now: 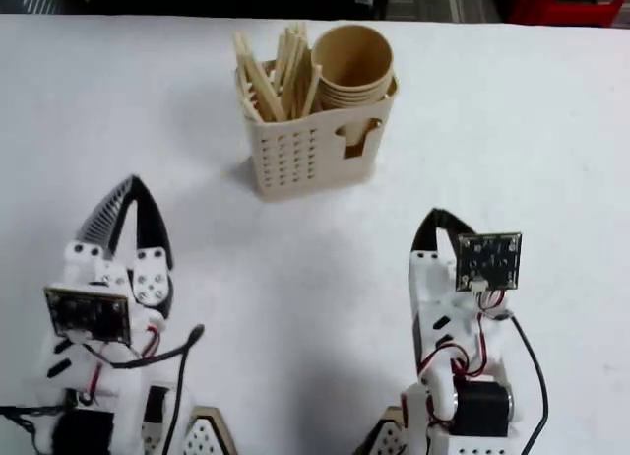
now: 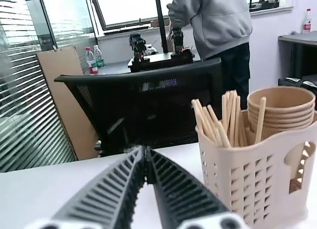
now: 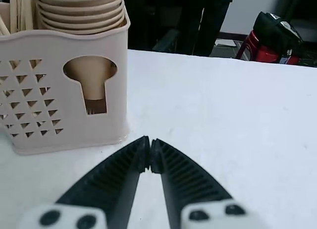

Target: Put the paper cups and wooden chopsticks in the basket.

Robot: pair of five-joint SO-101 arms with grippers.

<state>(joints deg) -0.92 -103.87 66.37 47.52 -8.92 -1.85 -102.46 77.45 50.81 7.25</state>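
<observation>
The basket point(image 1: 315, 150) is seen upright in the upper centre of the high view, on the white table point(image 1: 551, 130). The paper cups point(image 1: 352, 59) are nested in one stack in its part toward the right of the frame. The wooden chopsticks point(image 1: 274, 71) are stood on end in its part toward the left, leaning against one another. The left gripper point(image 1: 133, 187) is placed at the lower left, its jaws pressed together with nothing between them. The right gripper point(image 1: 434, 219) is placed at the lower right, likewise closed on nothing. Both are well apart from the basket.

The task is judged to be done. The cups are expected to be very light and thin-walled, easily crushed. They would best be pinched gently at the stiffer rolled rim, one finger inside, and the nested stack would probably lift together. The chopsticks are expected to be light, stiff and smooth, and apt to slip, so they would best be gripped crosswise near the middle.
</observation>
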